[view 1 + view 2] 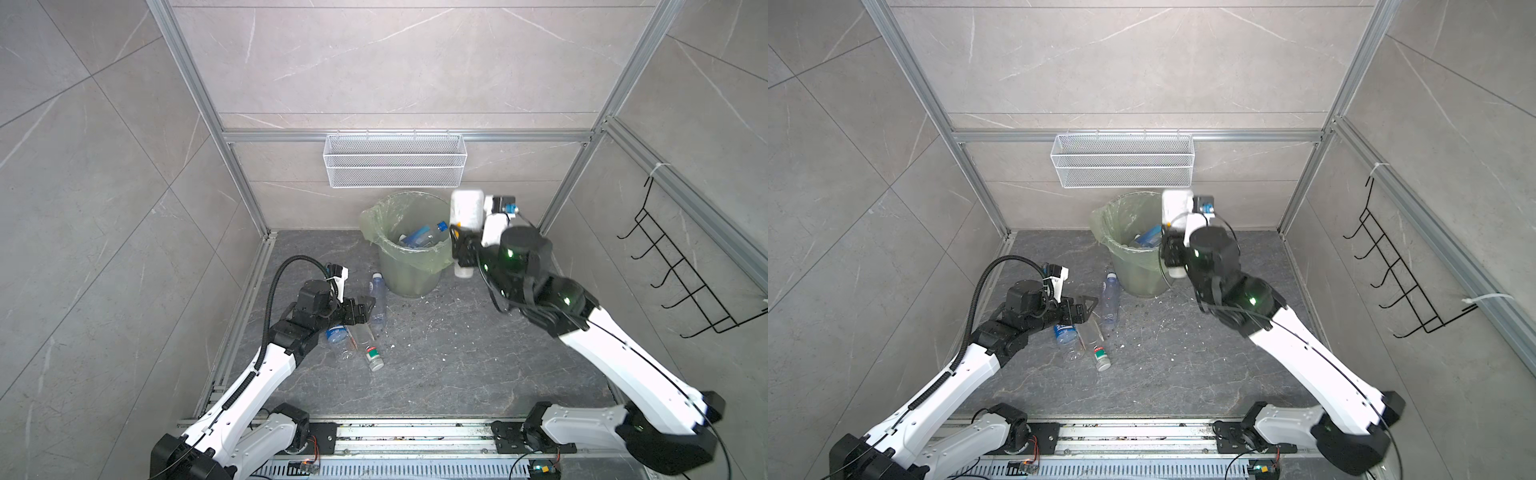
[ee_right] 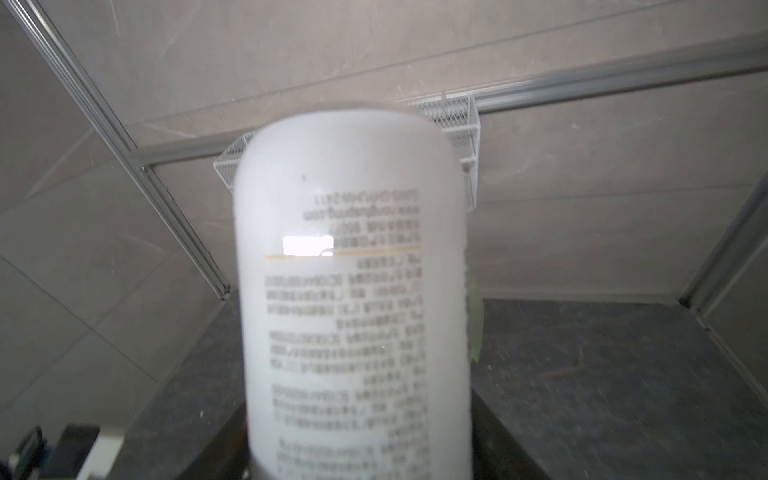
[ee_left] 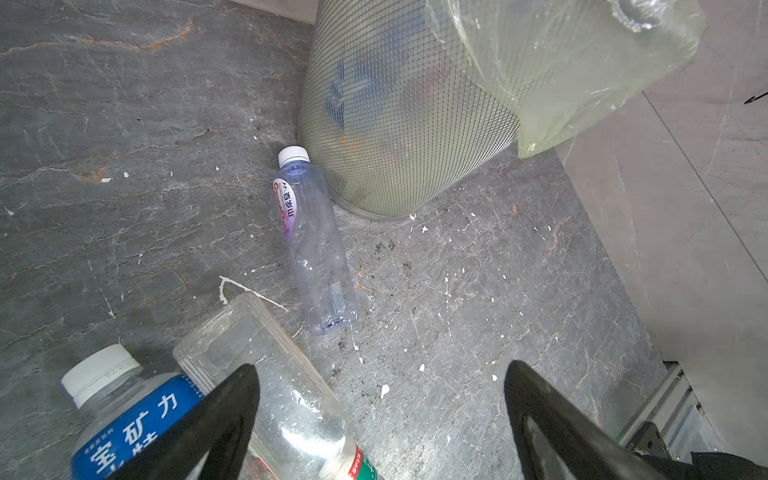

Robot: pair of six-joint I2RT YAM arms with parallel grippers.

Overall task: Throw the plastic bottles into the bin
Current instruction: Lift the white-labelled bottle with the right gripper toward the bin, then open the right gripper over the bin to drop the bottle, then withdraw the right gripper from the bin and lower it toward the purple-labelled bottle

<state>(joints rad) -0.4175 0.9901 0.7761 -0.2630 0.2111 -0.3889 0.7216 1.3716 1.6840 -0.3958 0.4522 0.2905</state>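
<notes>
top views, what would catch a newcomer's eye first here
The big white bottle clamped in the right gripper, raised by the rim of the bin at the back. Next, three clear bottles lying on the dark floor by the open left gripper, and more bottles inside the bin.

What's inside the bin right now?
Inside the bin, a few clear bottles with blue labels lie piled, one blue-capped. Anything beneath them is covered by that pile and the bin's wall.
</notes>
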